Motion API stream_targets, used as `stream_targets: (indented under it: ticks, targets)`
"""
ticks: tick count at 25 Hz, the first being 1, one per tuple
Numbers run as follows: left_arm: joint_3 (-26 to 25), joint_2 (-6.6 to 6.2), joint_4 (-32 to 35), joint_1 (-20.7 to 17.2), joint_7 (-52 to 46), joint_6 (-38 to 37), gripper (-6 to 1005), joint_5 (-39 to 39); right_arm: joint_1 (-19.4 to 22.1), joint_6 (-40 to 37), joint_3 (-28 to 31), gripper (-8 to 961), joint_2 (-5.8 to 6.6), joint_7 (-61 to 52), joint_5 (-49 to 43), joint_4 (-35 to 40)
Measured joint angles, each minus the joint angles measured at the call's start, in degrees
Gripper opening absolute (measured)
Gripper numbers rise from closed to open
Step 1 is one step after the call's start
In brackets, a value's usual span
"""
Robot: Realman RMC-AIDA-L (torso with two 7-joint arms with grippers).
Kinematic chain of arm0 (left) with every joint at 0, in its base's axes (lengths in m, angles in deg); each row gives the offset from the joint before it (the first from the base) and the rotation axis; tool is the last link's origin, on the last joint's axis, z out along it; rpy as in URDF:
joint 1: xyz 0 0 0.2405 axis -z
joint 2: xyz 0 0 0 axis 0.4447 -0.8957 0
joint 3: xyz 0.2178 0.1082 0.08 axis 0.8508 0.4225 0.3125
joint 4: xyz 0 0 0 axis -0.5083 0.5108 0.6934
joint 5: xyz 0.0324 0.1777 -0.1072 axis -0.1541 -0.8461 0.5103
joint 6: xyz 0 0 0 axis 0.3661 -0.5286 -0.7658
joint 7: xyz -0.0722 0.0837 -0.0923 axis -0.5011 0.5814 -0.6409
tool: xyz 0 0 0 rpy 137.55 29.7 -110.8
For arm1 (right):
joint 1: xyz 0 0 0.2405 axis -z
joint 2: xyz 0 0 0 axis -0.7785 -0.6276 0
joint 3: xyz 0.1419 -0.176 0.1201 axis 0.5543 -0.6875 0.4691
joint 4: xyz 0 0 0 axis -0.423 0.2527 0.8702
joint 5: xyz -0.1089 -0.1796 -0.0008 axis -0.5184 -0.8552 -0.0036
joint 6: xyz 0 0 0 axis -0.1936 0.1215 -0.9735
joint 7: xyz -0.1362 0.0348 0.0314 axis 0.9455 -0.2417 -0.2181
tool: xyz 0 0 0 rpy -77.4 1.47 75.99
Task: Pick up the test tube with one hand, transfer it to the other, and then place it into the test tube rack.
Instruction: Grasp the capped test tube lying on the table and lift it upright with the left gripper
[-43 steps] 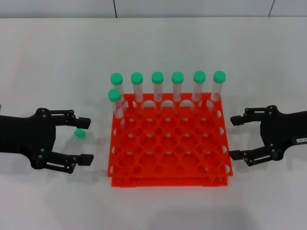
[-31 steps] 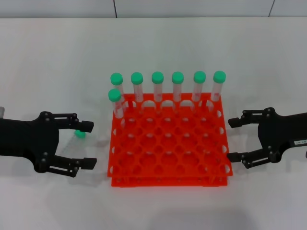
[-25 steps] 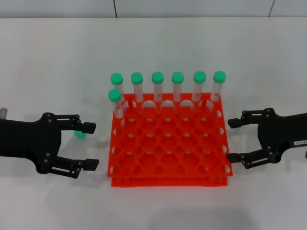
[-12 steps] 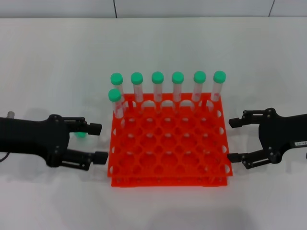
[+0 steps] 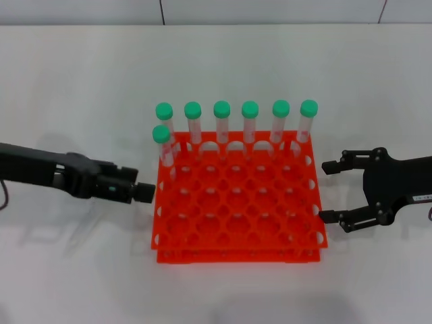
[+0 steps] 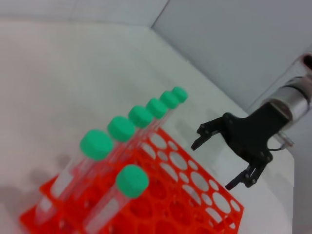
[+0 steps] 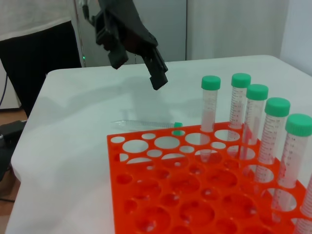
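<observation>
Rotated edge-on since earlier, left gripper (image 5: 138,192) nears the test tube rack (image 5: 237,233); its finger state unclear. Right gripper (image 5: 329,191) hangs spread, empty.

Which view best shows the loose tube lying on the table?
Right wrist view: the slim clear green-capped tube lies flat beside the orange-red plastic rack. Head view hides it under the black left gripper; left wrist view misses it.

From my remote station: a white desk (image 5: 81,88) spreads across the workspace, meeting a pale wall (image 5: 270,10) at its far edge, with two thin dark seams visible in that wall. Seven green-capped tubes (image 5: 250,121) stand upright, six along the far row and one (image 5: 162,143) just in front at the left end.
</observation>
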Motion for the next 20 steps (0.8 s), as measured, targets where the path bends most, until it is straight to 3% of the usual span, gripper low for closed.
stream_targets:
  ticks: [6, 10, 13, 14, 20]
  targets:
    - [0.64, -1.8, 0.94, 3.92, -15.51, -1.82, 856, -4.99, 0.04, 0.1, 0.01, 854, 0.01, 0.22, 0.01, 0.11]
    - [3.76, -3.09, 1.6, 6.94, -23.17, -2.91, 856, -9.87, 0.07, 0.11, 0.1, 854, 0.01, 0.86, 0.05, 0.09]
    - [6.37, -3.42, 1.88, 8.34, -25.4, -3.12, 856, -12.15, 0.09, 0.11, 0.1, 854, 0.01, 1.11, 0.22, 0.07]
    - [9.4, -3.74, 1.95, 10.12, -27.38, -3.16, 856, -15.35, 0.09, 0.11, 0.1, 854, 0.0, 1.3, 0.34, 0.02]
    - [11.2, -3.96, 1.65, 13.61, -30.41, -3.16, 855, -23.66, 0.1, 0.17, 0.09, 855, -0.28, 1.85, 1.03, 0.02]
